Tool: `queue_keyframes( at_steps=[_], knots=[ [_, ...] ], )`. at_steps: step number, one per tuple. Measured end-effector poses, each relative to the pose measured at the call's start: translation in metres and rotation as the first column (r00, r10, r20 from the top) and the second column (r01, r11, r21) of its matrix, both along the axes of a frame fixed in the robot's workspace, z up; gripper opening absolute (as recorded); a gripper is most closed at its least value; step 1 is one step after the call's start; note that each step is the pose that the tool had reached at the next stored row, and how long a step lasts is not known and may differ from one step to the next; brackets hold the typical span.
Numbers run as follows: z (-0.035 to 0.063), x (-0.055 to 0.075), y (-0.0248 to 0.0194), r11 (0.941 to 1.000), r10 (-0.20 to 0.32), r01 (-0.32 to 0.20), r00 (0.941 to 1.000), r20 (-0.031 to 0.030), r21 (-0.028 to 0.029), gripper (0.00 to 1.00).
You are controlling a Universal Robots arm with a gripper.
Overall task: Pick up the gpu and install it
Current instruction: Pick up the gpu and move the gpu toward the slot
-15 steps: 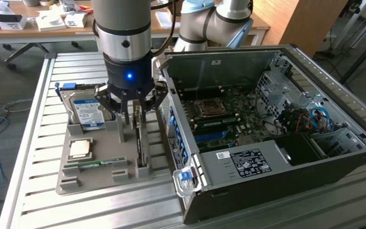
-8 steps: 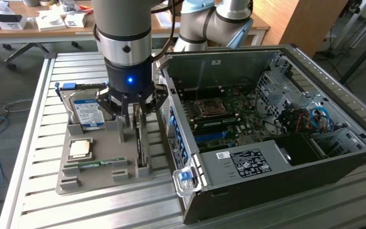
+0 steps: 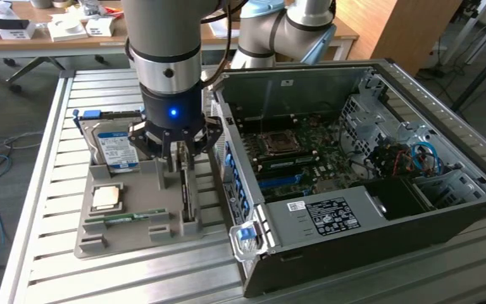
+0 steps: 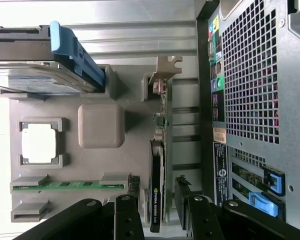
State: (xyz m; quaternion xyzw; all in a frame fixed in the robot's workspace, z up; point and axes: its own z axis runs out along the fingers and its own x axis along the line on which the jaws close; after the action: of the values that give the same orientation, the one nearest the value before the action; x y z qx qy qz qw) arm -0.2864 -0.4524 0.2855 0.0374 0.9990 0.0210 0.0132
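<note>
While the arm stands over the grey parts tray (image 3: 133,237) on the slatted counter (image 3: 49,145), the tool (image 4: 159,202) sits low over the gpu (image 4: 156,190). Jaws are part open, one finger (image 4: 127,212) on each side of the card. Wrist view shows a clear gap both sides, so neither finger touches it and nothing is pinched.

gpu stands on edge in its tray slot, slim edge up, with its metal bracket (image 4: 165,67) at the end away from the tool. That slot is the one nearest the open PC case (image 3: 353,190), which lies just beside the tray on the exterior view's right.

Same tray: hard drive (image 3: 114,151) with blue-white label stands tilted at the far end, CPU (image 3: 108,197) lies flat in its pocket, green memory stick (image 3: 129,218) sits in its slot near the front edge. Motherboard (image 3: 293,152) is exposed inside the case.
</note>
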Motion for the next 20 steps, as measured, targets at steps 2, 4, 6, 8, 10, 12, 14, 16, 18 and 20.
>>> queue_keyframes(
  at_steps=[2, 4, 6, 8, 10, 12, 14, 16, 18, 20],
  knots=[
    [0.0000, 0.000, 0.0000, 1.0000, 0.000, 0.000, 1.0000, -0.0003, -0.0002, 0.42],
    [-0.0007, 0.000, -0.0001, 1.0000, 0.000, 0.000, 1.0000, 0.0000, 0.0001, 0.42],
    [-0.0014, 0.002, -0.0003, 1.0000, 0.000, 0.000, 1.0000, 0.0000, 0.0001, 0.42],
    [-0.0020, 0.002, -0.0003, 1.0000, 0.000, 0.000, 1.0000, -0.0002, -0.0001, 0.42],
    [-0.0035, 0.002, -0.0003, 1.0000, 0.000, 0.000, 1.0000, -0.0001, 0.0000, 0.42],
    [-0.0054, 0.002, -0.0005, 1.0000, 0.000, 0.000, 1.0000, -0.0002, 0.0000, 0.42],
    [-0.0075, 0.002, -0.0006, 1.0000, 0.000, 0.000, 1.0000, -0.0001, 0.0000, 0.42],
    [-0.0095, 0.002, -0.0007, 1.0000, 0.000, 0.000, 1.0000, -0.0001, 0.0000, 0.42],
    [-0.0117, 0.002, -0.0008, 1.0000, 0.000, 0.000, 1.0000, -0.0001, 0.0001, 0.42],
    [-0.0136, 0.002, -0.0010, 1.0000, 0.000, 0.000, 1.0000, -0.0001, 0.0000, 0.42]
  ],
)
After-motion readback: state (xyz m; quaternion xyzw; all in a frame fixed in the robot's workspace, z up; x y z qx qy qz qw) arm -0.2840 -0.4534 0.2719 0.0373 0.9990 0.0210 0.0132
